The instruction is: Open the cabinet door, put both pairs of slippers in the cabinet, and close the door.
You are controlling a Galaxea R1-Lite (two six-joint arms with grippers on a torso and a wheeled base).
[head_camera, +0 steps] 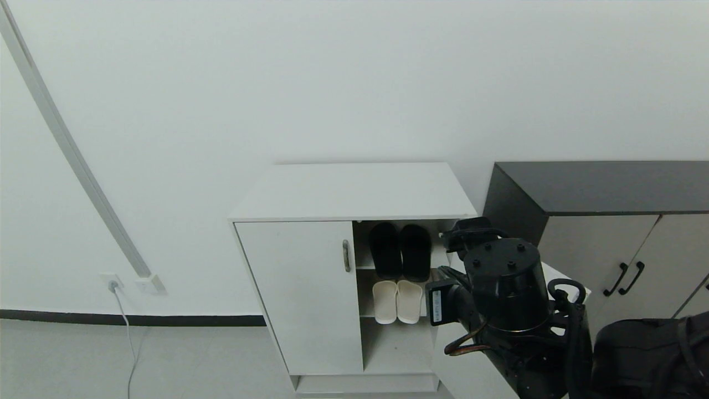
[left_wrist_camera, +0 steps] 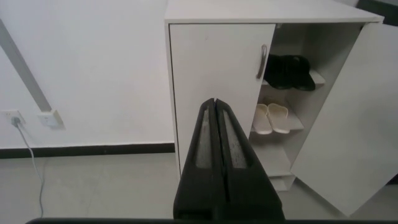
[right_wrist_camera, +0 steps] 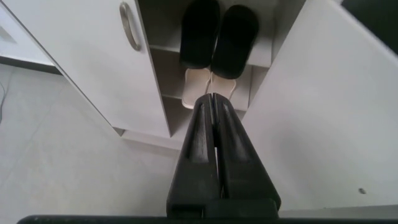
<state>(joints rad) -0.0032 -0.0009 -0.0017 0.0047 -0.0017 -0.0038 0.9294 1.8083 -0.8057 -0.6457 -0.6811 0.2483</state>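
1. I saw the cabinet point(head_camera: 354, 191) as plain white all over, and its open door point(left_wrist_camera: 367, 118) was the same, with no pattern.
2. The handle point(head_camera: 346, 255) on the closed door was dull grey metal.
3. The black slippers point(head_camera: 400, 250) were solid black.
4. The cream slippers point(head_camera: 397, 301) were plain off-white.
5. My left gripper point(left_wrist_camera: 214, 102) and right gripper point(right_wrist_camera: 212, 98) were both black.
6. The side unit point(head_camera: 598, 185) had a charcoal top, pale grey fronts and black pull handles point(head_camera: 625, 279).
7. The wall point(head_camera: 354, 83) was white, the baseboard point(head_camera: 133, 320) was a black strip, and the floor point(head_camera: 66, 360) was light grey.

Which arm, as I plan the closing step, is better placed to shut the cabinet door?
Right, probably: the right claw hangs beside the open white cabinet door; the left claw sits farther back.
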